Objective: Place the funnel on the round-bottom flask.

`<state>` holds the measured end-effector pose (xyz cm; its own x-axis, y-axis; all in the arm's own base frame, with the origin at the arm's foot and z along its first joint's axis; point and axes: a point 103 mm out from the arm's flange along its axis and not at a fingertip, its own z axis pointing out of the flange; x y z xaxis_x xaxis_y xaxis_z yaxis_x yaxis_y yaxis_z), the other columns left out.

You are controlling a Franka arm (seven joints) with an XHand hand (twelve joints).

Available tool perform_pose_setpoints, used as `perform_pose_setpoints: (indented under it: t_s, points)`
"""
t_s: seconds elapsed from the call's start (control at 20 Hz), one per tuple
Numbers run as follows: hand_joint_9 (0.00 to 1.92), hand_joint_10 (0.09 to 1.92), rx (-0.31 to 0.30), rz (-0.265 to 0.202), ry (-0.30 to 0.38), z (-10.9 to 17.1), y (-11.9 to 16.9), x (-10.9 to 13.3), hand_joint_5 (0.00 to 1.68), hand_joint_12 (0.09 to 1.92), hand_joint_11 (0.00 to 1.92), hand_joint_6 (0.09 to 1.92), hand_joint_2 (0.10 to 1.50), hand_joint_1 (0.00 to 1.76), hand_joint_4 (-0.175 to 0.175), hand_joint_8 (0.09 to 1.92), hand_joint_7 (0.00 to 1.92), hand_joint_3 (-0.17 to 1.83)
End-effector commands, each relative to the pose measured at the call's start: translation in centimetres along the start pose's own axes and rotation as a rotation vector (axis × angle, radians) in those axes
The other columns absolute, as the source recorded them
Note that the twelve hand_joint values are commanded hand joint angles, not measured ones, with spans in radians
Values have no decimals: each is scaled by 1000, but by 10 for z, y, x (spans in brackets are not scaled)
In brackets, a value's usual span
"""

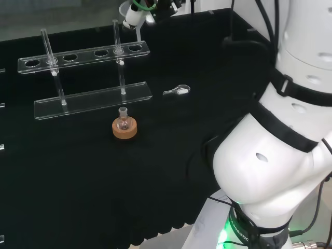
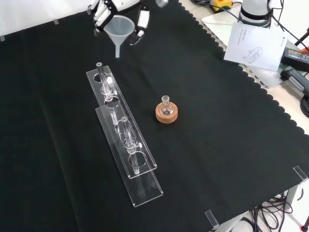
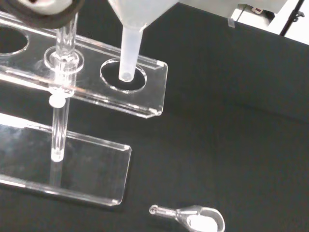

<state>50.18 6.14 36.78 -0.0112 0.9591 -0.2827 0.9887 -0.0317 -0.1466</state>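
The hand (image 2: 141, 18) hangs at the top of the front view, shut on a translucent white funnel (image 2: 120, 27) with its stem pointing down. In the head view the hand (image 1: 155, 7) and funnel (image 1: 131, 18) sit at the far edge, above the rack's right end. The wrist view shows the funnel stem (image 3: 129, 52) hovering over the end hole of the rack (image 3: 145, 99). A small round-bottom flask (image 2: 165, 107) stands upright on a cork ring (image 2: 167, 116) mid-cloth, well apart from the hand. The flask (image 1: 123, 122) has an open, bare neck.
A clear two-tier tube rack (image 2: 123, 137) with two support posts stands to the left of the flask in the front view. A small clear scoop-like piece (image 1: 177, 91) lies right of the rack in the head view. Papers (image 2: 254, 43) lie beyond the cloth's edge.
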Motion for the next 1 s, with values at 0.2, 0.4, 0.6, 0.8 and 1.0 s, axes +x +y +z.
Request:
perform_pose_setpoints:
  t_s: [0.2,0.4,0.6,0.8,1.0]
  points:
    - [1051,571,11,17,20,-1,-68,25,639,1237,671,659,746,850,-40,749,691,566]
    - [1051,572,-37,17,19,8,-89,36,638,1237,672,664,746,850,-40,750,689,568]
    - [1048,573,-13,1,12,21,-109,63,638,1236,673,668,745,850,-40,751,687,569]
    - [1044,573,-1,-29,26,36,-115,82,637,1236,674,672,745,850,-40,752,685,571]
    - [1040,575,12,-58,27,53,-114,98,636,1236,675,675,745,850,-40,753,683,572]
